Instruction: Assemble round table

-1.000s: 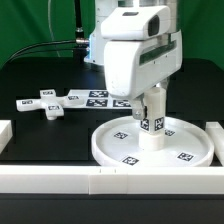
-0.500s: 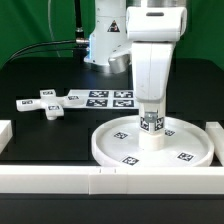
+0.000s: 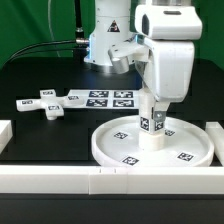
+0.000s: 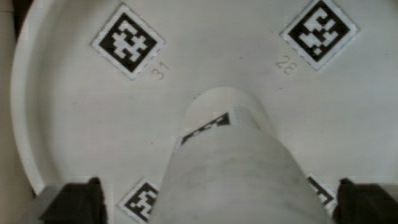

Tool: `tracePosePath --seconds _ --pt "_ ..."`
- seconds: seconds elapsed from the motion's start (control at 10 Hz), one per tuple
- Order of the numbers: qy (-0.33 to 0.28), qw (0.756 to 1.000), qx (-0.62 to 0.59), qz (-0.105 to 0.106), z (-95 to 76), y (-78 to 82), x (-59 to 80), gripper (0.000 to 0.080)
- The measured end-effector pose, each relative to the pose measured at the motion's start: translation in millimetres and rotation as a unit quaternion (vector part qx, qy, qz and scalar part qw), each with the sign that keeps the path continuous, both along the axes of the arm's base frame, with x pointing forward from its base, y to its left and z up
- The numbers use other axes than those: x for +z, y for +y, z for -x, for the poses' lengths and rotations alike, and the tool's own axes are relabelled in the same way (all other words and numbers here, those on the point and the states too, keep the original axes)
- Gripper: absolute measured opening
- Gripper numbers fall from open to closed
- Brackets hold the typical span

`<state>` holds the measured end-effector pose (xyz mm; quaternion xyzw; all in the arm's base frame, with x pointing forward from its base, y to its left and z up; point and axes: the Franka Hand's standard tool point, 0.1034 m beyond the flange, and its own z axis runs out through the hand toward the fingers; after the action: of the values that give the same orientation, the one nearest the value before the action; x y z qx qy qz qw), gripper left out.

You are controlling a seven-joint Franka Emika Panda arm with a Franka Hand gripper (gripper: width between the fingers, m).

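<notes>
Since half a second ago the arm's bulky white wrist housing has swung toward the exterior view's right and turned, while the disc and the leg stand where they stood.

Nearest the exterior camera, the front rail (image 3: 60, 180) runs across the frame and is cut off at both sides. Just behind it lies the rimmed round disc (image 3: 101, 148) on the black table (image 3: 40, 130), flat, with square tags on its floor too small to read. The middle of its far edge is hidden behind the leg and the arm.

The short cylinder leg (image 3: 152, 128) stands upright near the middle of the disc. Its top disappears under the gripper (image 3: 153, 108), so where it ends cannot be made out from this side.

The blurred wrist view looks down along the leg (image 4: 231, 150) to the disc floor (image 4: 214, 40). The two dark fingers (image 4: 79, 200) show only as stubs cut off at the picture's edge, one on each side of the leg. A strip of disc floor shows between each finger and the leg, so the jaws are spread and grip nothing. The leg's foot shows on the disc.

Farther back, well apart from the disc, the cross-shaped piece (image 3: 45, 103) lies flat on the table. Beyond the disc the marker board (image 3: 108, 98) lies flat, partly covered by the arm.
</notes>
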<state>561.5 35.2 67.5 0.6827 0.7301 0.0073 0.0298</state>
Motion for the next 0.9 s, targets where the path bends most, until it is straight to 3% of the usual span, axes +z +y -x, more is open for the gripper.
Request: tracePosePath --seconds 0.1,0.2,0.3,0.9 --pt "0.004 1.0 -0.002 0.0 3.9 -2.4 -2.8 0.0523" --pt "0.005 1.0 -0.003 0.0 4.6 -3.4 -3.3 0.0523" --pt "0.005 1.0 -0.003 0.0 4.5 -3.4 -3.3 0.0402" --pt "0.004 1.0 -0.029 -0.001 4.6 -3.6 -3.3 0.0406"
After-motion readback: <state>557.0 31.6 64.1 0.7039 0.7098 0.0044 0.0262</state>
